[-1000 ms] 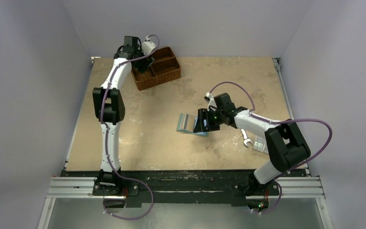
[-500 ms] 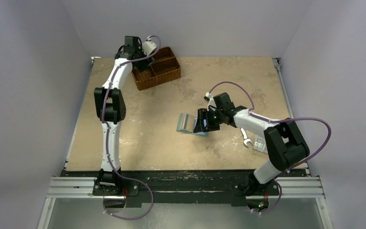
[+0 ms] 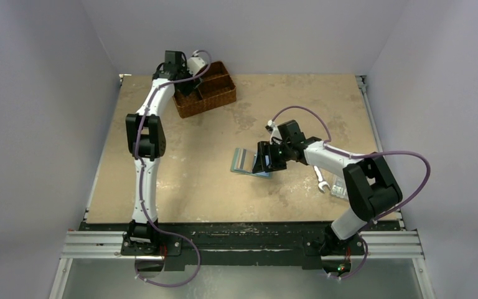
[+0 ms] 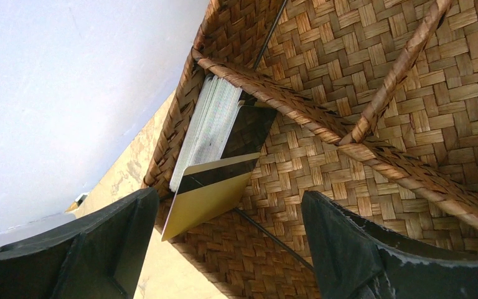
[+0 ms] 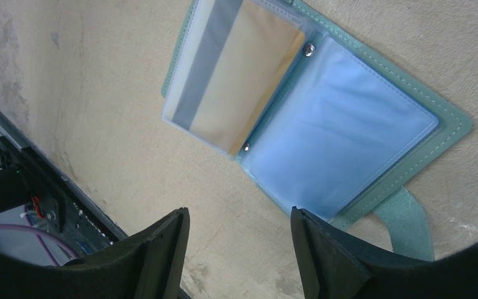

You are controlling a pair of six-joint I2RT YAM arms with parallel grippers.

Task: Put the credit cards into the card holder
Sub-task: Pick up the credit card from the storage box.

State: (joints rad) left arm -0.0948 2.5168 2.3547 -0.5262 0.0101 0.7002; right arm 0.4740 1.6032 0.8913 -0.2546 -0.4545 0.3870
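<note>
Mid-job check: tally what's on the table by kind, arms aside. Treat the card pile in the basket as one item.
Wicker basket: 1
Card holder: 1, lying open
Card stack in the basket: 1, too tightly packed to count singly
Sleeved card in the holder: 1
Wrench: 1
Clear box: 1, partly hidden by the right arm
Total: 6

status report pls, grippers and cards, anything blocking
Left gripper open over the credit cards, stacked on edge in a basket compartment. Right gripper open above the open card holder. Nothing gripped; no obstruction seen.
</note>
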